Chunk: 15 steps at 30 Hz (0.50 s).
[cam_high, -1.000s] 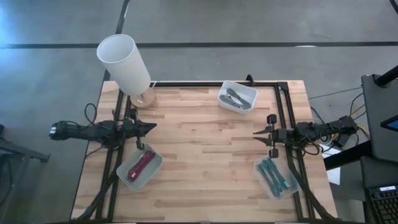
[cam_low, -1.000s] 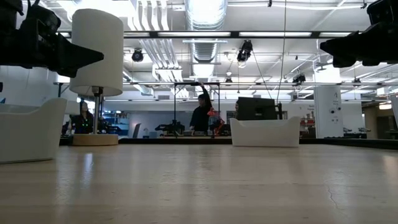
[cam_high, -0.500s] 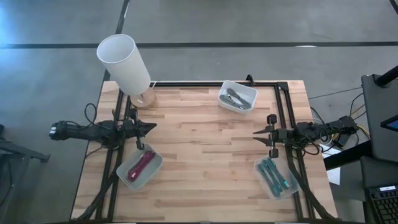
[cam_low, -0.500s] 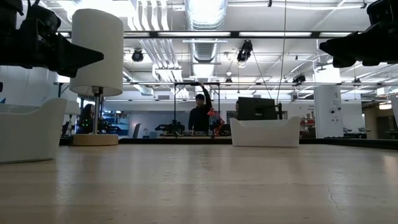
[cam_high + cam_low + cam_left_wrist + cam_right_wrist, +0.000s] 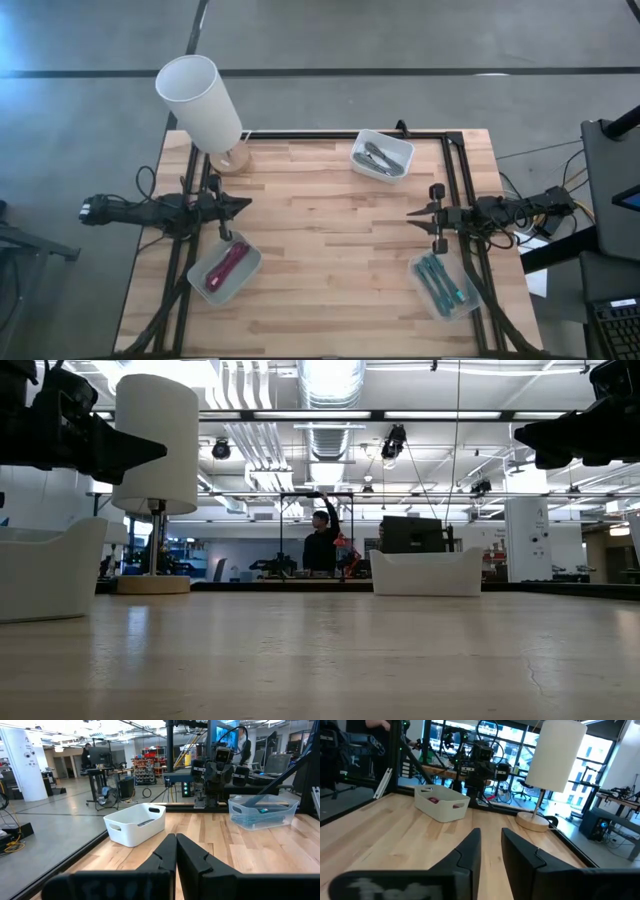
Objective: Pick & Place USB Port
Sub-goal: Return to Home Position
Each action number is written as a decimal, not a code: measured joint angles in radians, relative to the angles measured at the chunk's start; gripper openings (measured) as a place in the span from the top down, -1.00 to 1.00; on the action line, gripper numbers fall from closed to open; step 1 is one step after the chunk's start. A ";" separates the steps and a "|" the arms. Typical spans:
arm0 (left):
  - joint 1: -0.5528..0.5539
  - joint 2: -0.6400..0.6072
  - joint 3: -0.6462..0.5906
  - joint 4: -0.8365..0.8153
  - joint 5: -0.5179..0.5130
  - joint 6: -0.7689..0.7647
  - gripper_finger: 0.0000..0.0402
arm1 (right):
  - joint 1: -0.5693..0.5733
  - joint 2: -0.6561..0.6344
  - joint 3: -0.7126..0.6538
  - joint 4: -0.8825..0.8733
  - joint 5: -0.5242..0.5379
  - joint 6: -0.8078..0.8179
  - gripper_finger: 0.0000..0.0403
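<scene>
Three bins sit on the wooden table. A white bin near the far edge holds grey pieces. Another white bin at the near left holds red pieces, and a clear bin at the near right holds teal pieces. My left gripper hovers shut above the table's left side, pointing right, just beyond the red bin. My right gripper hovers over the right side, pointing left, its fingers a narrow gap apart. Both are raised above the tabletop in the low view.
A white-shaded lamp stands on its wooden base at the far left corner. Black frame rails run along the left, right and far edges. Bare wood lies between the two grippers. A person stands far off in the room behind.
</scene>
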 joint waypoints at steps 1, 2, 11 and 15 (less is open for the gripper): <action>0.000 0.000 0.000 0.000 0.000 0.000 0.94 | 0.000 0.000 0.000 0.000 0.000 0.000 0.66; 0.000 0.000 0.000 0.000 0.000 0.000 0.94 | 0.000 0.000 0.000 0.000 0.000 0.000 0.66; 0.000 0.000 0.000 0.000 0.000 0.000 0.94 | 0.000 0.000 0.000 0.000 0.000 0.000 0.60; 0.000 0.000 0.000 0.000 0.000 0.000 0.94 | 0.000 0.000 0.000 0.000 0.000 0.000 0.57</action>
